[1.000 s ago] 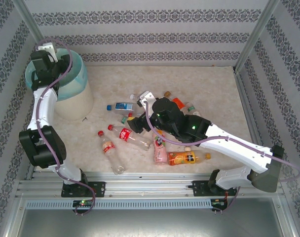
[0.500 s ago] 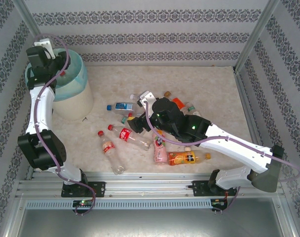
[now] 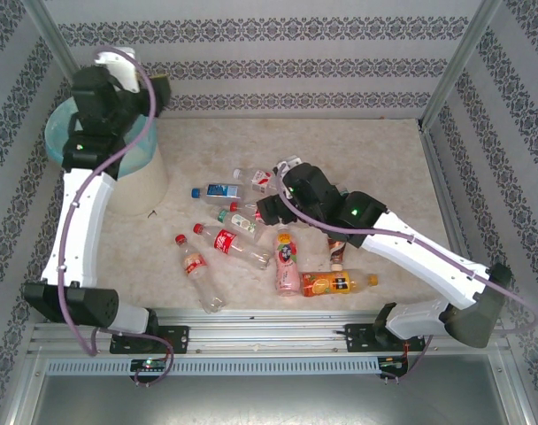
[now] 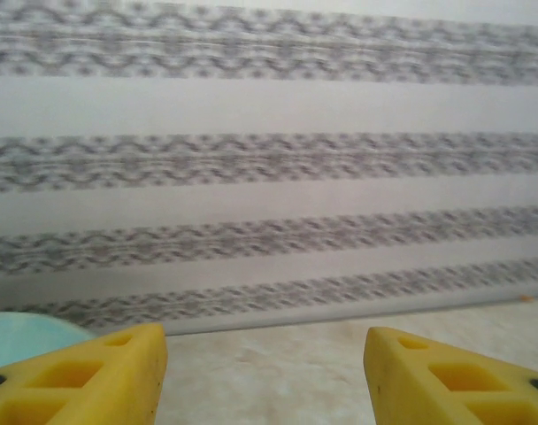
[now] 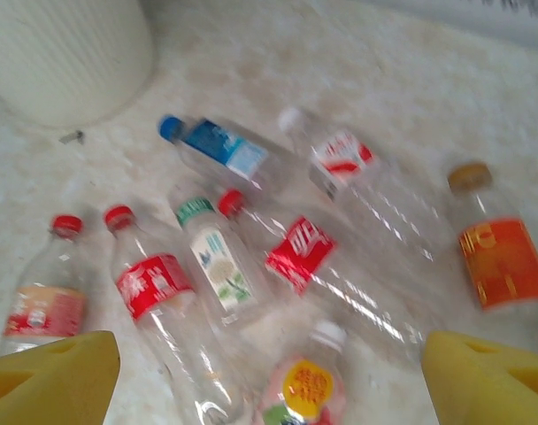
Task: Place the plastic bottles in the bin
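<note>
Status: task incomplete; most of the work is judged outstanding.

1. Nearest the arm bases, an orange bottle (image 3: 333, 283), a pink bottle (image 3: 288, 261) and a peach-label bottle (image 3: 196, 267) lie on their sides on the counter (image 3: 375, 159), not yet binned.
2. Just beyond them lie a red-label bottle (image 3: 230, 242) and a green-label bottle (image 3: 235, 215), close together.
3. The right end effector (image 5: 269, 376) hangs above this cluster. Its fingers stand apart with nothing between them, so no bottle is gripped. The wrist view shows at least eight bottles beneath it.
4. Farther back lie a blue-label bottle (image 3: 219, 189) and a white-cap bottle (image 5: 340, 159), side by side.
5. The bin (image 3: 132, 181) stands at the far left of the counter, well apart from the cluster, with its teal liner (image 3: 57, 133) folded over the rim.
6. The left end effector (image 4: 265, 372) is raised over the bin. Its fingers stand apart and hold nothing.
7. The left arm hides most of the inside of the bin, so the number of bottles already deposited cannot be told.

Outstanding, as judged: every bottle on the counter is to be gripped, carried to the bin and released
</note>
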